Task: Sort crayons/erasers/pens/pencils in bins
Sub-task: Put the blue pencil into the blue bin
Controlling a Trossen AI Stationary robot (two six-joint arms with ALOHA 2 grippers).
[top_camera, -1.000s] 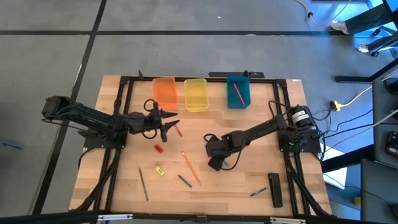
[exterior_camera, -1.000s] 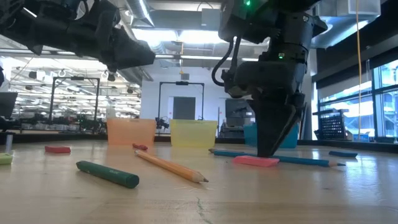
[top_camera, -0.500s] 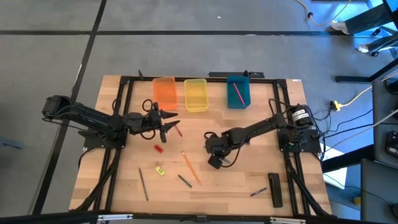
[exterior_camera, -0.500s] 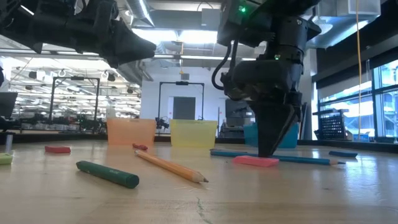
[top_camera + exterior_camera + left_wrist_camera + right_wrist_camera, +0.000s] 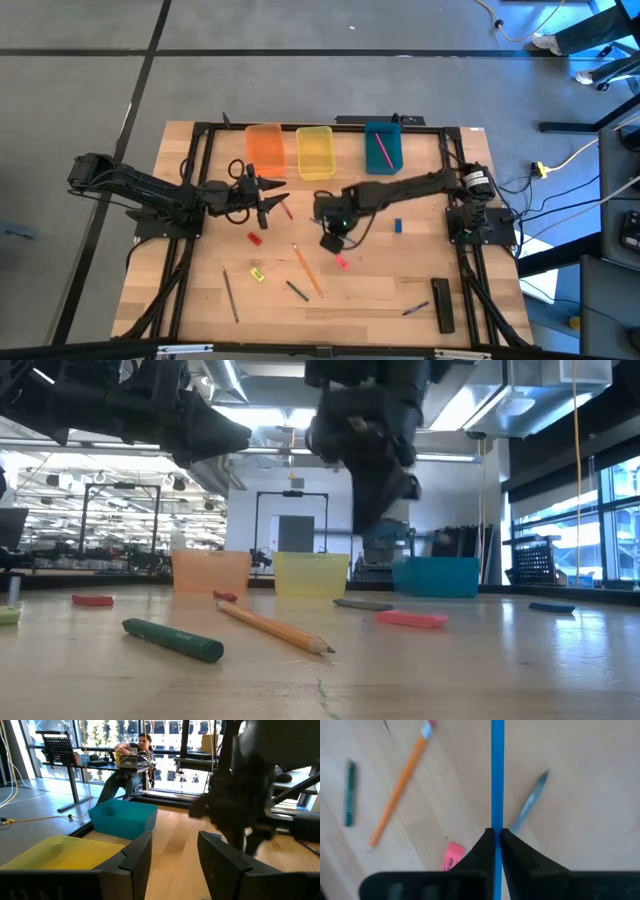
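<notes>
My right gripper (image 5: 332, 238) hangs above the table's middle, shut on a thin blue pencil (image 5: 497, 770). Below it lie a pink eraser (image 5: 342, 261), a grey crayon (image 5: 530, 802), an orange pencil (image 5: 306, 268) and a dark green crayon (image 5: 297, 291). My left gripper (image 5: 272, 200) is open and empty in front of the orange bin (image 5: 265, 148), with a reddish stick (image 5: 286, 210) on the table by its tips. The yellow bin (image 5: 315, 151) and the teal bin (image 5: 383, 146) stand beside it at the far edge. A pink-red pencil (image 5: 381, 150) lies in the teal bin. My right gripper pinches the blue pencil's shaft (image 5: 497, 822) between its two fingertips, coming from above and pointing down. The pencil runs out past the fingertips in line with the gap between them. It is lifted clear of the table.
A red eraser (image 5: 254, 238), a yellow eraser (image 5: 257, 273) and a blue eraser (image 5: 397, 226) lie on the wood. A long grey stick (image 5: 230, 295) lies near the front left, and a black bar (image 5: 442, 303) and a pen (image 5: 415, 309) at the front right. A person sits beyond the table (image 5: 132, 757).
My right gripper has risen and gone toward the table's far and left side, shut on the blue pencil. The pencil, which lay flat on the table, is now lifted clear. The pink eraser stays where it was and now shows from above.
</notes>
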